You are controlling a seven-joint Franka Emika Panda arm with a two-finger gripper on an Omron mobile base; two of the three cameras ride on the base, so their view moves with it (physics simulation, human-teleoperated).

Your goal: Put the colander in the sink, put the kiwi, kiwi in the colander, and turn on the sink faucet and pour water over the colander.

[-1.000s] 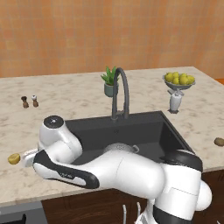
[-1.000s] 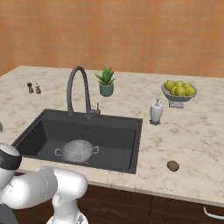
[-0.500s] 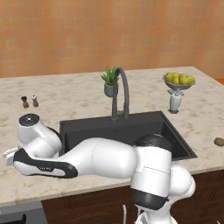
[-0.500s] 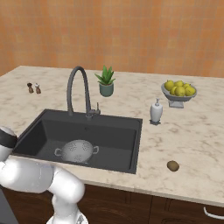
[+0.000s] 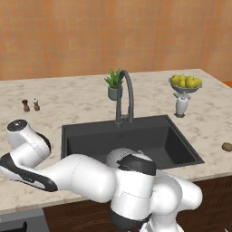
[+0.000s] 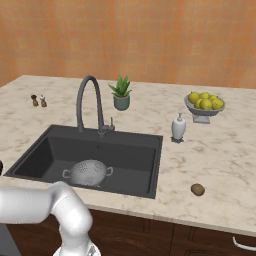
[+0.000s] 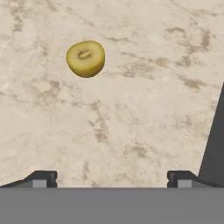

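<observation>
In the hand view my gripper (image 7: 111, 178) is open and empty above the marble counter, both dark fingertips (image 7: 41, 178) spread wide. The golden yellow kiwi (image 7: 85, 58) lies on the counter ahead of it and to the left, untouched. The silver colander (image 6: 89, 171) sits upright on the floor of the dark sink (image 6: 130, 155); my arm partly hides the colander (image 5: 118, 156) in the left base view. The brown kiwi (image 6: 197, 189) (image 5: 226, 146) rests on the counter right of the sink (image 5: 149, 136). No water runs from the gooseneck faucet (image 6: 89, 102) (image 5: 124, 95).
A footed bowl of lemons (image 6: 203, 102) (image 5: 186, 83) and a white soap dispenser (image 6: 178, 127) stand at the back right. A potted plant (image 6: 121, 92) is behind the faucet, two small shakers (image 5: 31, 105) at the back left. A dark slanted strip (image 7: 214, 140) borders the hand view's right.
My arm has swung further left, over the counter left of the sink, and now covers the spot where the yellow kiwi showed. The gripper stayed open. Colander and brown kiwi have not moved.
</observation>
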